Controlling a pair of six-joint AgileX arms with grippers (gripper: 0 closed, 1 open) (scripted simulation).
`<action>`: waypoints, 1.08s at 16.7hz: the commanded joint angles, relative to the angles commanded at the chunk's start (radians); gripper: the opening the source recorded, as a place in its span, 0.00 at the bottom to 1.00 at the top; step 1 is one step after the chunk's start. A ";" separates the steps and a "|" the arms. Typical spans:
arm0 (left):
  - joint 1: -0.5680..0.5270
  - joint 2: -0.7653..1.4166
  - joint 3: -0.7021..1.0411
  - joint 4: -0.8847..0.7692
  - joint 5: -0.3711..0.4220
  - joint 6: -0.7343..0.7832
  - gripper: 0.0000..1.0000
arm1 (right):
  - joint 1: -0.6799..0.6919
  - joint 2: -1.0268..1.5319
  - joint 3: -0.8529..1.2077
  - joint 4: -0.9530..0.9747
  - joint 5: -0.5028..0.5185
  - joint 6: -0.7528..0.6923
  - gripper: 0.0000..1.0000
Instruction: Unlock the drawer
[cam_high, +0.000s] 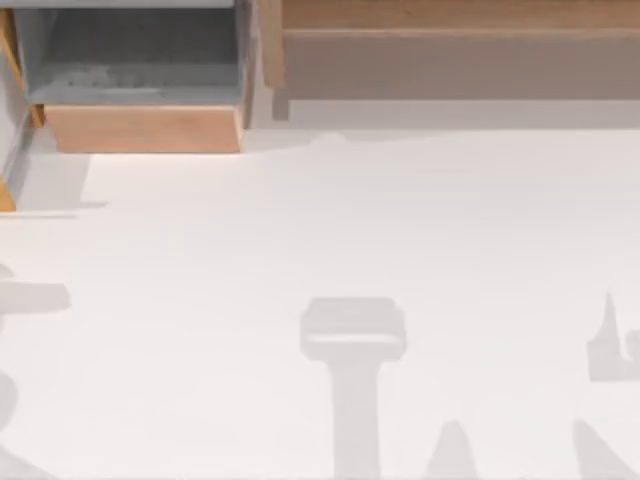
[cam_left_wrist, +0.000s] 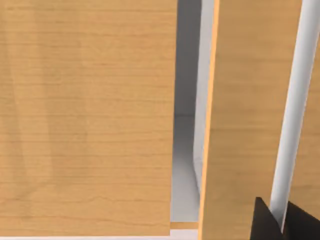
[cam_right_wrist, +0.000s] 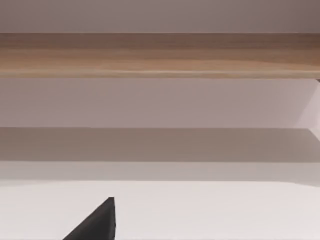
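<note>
You see the drawer (cam_high: 140, 95) at the top view's far left edge, pulled out, mostly out of view; beside it is the cabinet's open compartment: grey inside, light tan front board. The left wrist view adds a white bar (cam_left_wrist: 295, 105) (perhaps a handle) running between the left gripper's (cam_left_wrist: 282, 222) dark fingertips; whether they grip it, you cannot tell.

Top view: overhead, facing down on the table (cam_high: 320, 300).
Left wrist view: close against the drawer (cam_left_wrist: 85, 120).
Right wrist view: low, facing the wooden unit (cam_right_wrist: 160, 55).

A white table (cam_high: 330, 250) carries the drawer's cabinet at eleven o'clock and a wide wooden unit (cam_high: 450, 60) at one o'clock.
</note>
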 joint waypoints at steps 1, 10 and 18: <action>0.000 0.000 0.000 0.000 0.000 0.000 0.00 | 0.000 0.000 0.000 0.000 0.000 0.000 1.00; 0.105 -0.068 -0.185 0.105 0.107 0.006 0.00 | 0.000 0.000 0.000 0.000 0.000 0.000 1.00; 0.122 -0.081 -0.211 0.122 0.124 0.008 0.23 | 0.000 0.000 0.000 0.000 0.000 0.000 1.00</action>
